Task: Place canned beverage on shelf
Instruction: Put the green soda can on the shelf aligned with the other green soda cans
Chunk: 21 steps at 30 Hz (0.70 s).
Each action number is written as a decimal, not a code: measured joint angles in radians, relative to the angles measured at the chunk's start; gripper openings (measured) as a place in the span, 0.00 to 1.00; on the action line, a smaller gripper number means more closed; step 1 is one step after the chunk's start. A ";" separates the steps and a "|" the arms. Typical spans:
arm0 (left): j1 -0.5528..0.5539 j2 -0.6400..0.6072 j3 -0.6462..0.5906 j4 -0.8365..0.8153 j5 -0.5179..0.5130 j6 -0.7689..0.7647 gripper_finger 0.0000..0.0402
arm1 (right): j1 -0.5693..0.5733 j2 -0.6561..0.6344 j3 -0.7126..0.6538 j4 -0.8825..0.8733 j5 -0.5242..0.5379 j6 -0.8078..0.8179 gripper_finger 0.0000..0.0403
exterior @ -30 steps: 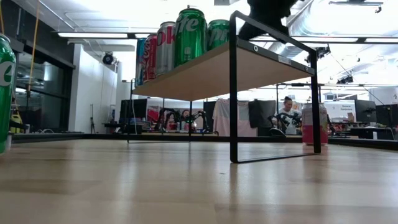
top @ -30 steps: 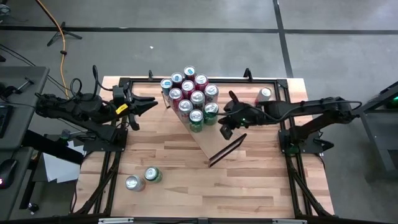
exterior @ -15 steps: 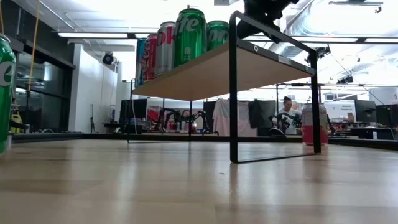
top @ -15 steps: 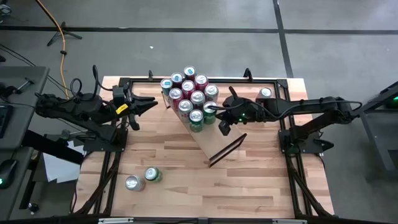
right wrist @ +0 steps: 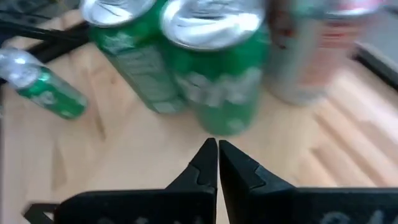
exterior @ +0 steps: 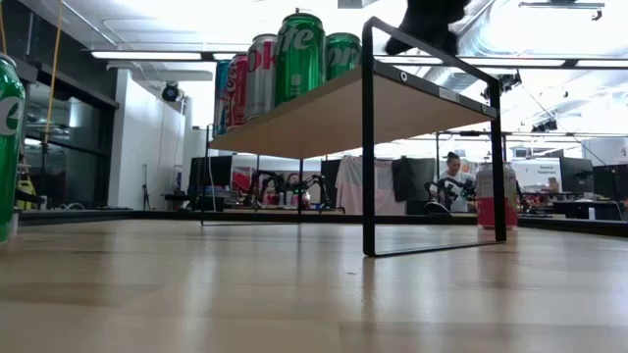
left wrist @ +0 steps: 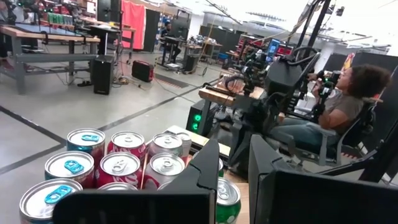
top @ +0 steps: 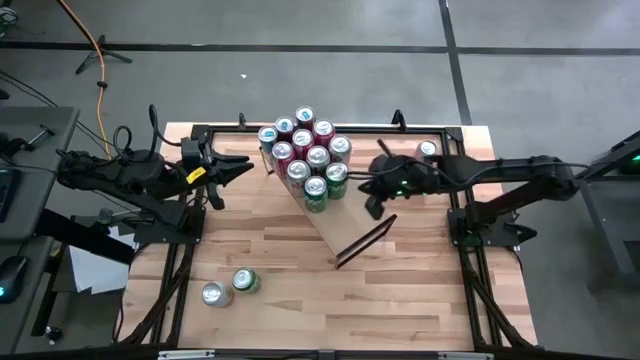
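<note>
On the shelf (top: 330, 215), a tight cluster of cans (top: 308, 158) crowds the far end of the pale plank, reds and silvers behind, two green cans (top: 316, 194) at the near edge of the group. The rest of the plank running toward its black end frame is bare.

Right gripper (top: 372, 205) hangs just beside those green cans, over the plank, fingers pinched together with nothing between them. In its own wrist view the closed tips (right wrist: 217, 163) point straight at the nearest green can (right wrist: 214, 68), close to it.

Left gripper (top: 240, 168) waits on the other side of the cluster, also clenched and empty.

More stock is off the shelf: a lone can (top: 426, 151) on the tabletop by the right arm, and two cans (top: 229, 287) standing upright near the front of the table (top: 420, 300).

The worry here, as I read it: those green cans stand right at the open side of the pack. Any sideways drift of the closed right fingers could nudge one, tip it, and send it rolling along the plank or knocking its neighbours.
</note>
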 joint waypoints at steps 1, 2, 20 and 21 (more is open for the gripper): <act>0.000 0.000 0.000 0.000 0.000 0.007 0.00 | -0.003 -0.024 0.000 -0.037 0.023 0.001 0.00; 0.000 0.000 0.000 0.000 0.000 0.018 0.00 | -0.007 -0.049 0.000 -0.065 0.046 0.000 0.00; -0.002 0.010 0.000 0.026 0.034 0.079 0.11 | -0.090 -0.165 0.001 -0.068 0.097 0.006 0.00; -0.002 0.012 0.000 0.027 0.060 0.077 0.15 | -0.090 -0.163 0.001 -0.073 0.097 0.008 0.00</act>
